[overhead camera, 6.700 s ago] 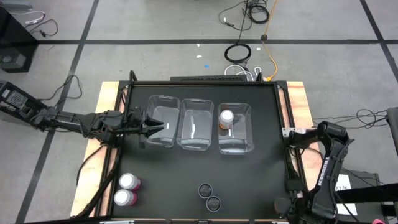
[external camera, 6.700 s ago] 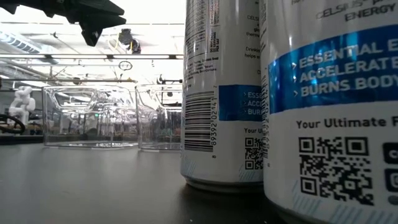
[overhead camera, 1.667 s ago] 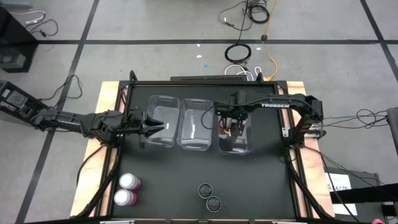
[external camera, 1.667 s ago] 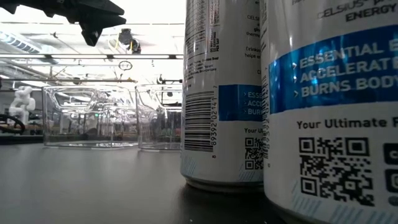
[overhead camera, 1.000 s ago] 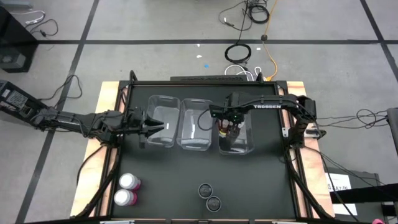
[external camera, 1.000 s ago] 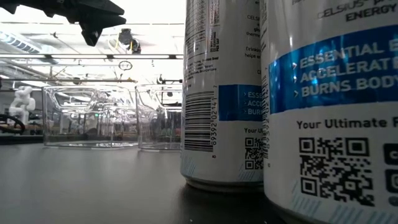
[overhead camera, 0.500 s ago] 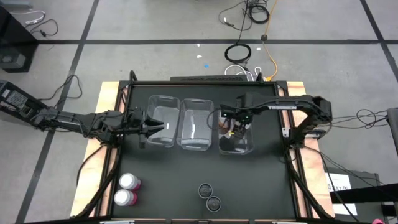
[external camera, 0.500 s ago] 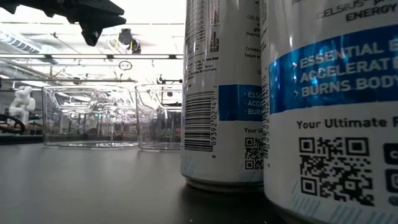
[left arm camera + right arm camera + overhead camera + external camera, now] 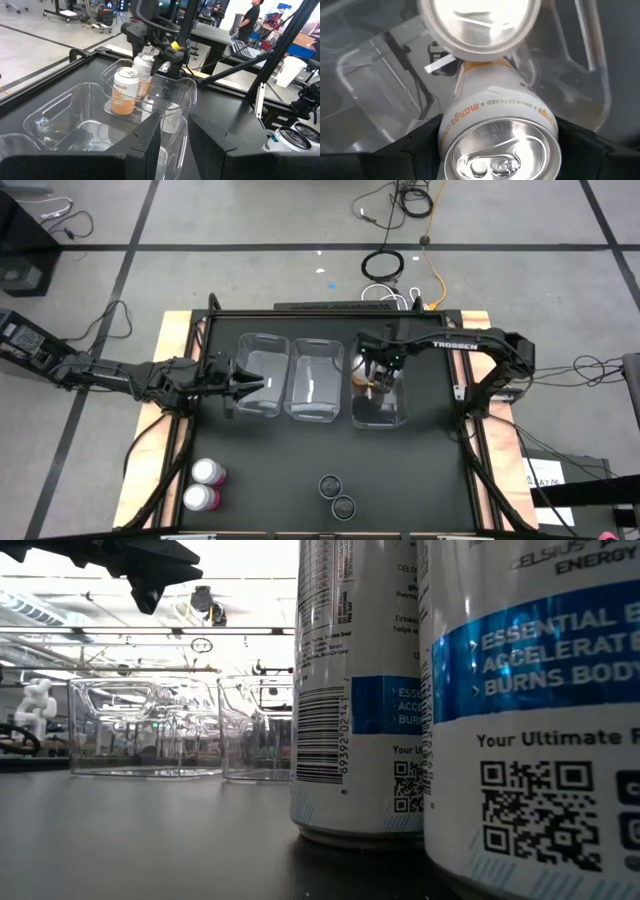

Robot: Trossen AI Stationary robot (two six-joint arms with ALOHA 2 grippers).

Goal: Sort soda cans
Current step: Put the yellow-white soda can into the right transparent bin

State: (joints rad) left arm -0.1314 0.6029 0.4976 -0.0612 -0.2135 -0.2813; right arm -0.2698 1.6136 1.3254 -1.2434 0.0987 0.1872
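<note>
High view: our right claw [image 9: 377,376] grips an orange can [image 9: 375,383] over the right bin [image 9: 380,415]; our left claw [image 9: 256,383] waits by the left bin [image 9: 262,375].

Left wrist: its fingers [image 9: 150,140] stand narrowly apart, empty.

Right wrist: the gripped can [image 9: 501,135] is tilted against a second orange one [image 9: 479,22].

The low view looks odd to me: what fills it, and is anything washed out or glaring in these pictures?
Low view: two cans loom close, cut off; the ceiling lights behind are washed out. Right wrist view: glare on a silver can top. High view: evenly lit.
</note>
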